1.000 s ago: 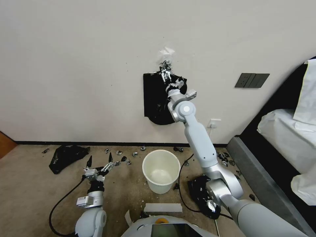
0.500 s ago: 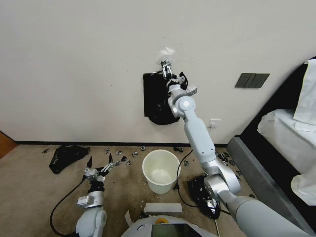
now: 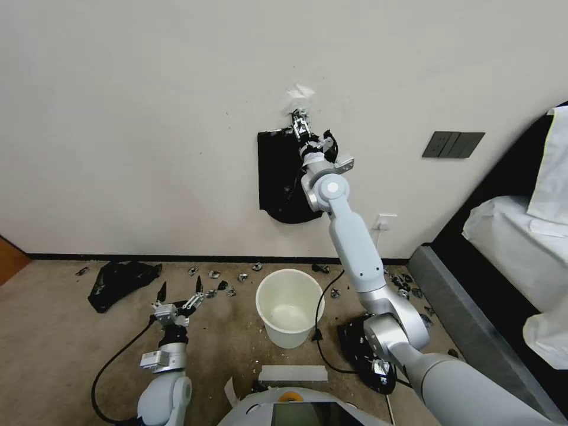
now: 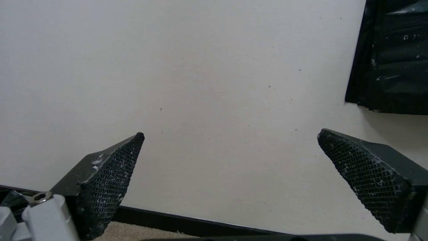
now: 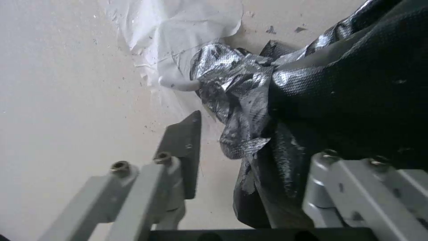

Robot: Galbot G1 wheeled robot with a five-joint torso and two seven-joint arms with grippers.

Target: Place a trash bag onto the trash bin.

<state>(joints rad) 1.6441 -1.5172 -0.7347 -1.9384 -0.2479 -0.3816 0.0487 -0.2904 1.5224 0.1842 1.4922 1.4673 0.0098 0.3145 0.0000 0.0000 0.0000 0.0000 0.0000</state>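
Note:
The cream-white trash bin [image 3: 288, 338] stands open and upright on the carpet in front of me. Above it a flat black bundle [image 3: 277, 177] hangs on the wall from a hook wrapped in silvery tape [image 5: 236, 97]. My right gripper [image 3: 300, 122] is raised to the bundle's top. In the right wrist view the right gripper [image 5: 254, 130] is open, with tape and black film between its fingers, one finger [image 5: 187, 150] bare and the other behind the film. The trash bag is hidden in that stack; I cannot tell one sheet apart. My left gripper [image 3: 179, 289] hovers open low at the bin's left.
A lumpy black heap [image 3: 121, 278] lies at far left on the floor, another [image 3: 355, 343] by my right arm's base. Small scraps [image 3: 236, 277] litter the skirting. A bed [image 3: 520, 248] with a dark frame [image 3: 461, 313] bounds the right. A cable [image 3: 322, 331] runs beside the bin.
My right arm has shifted slightly left and its gripper has moved up to the taped top of the bundle. The left arm and bin are unmoved.

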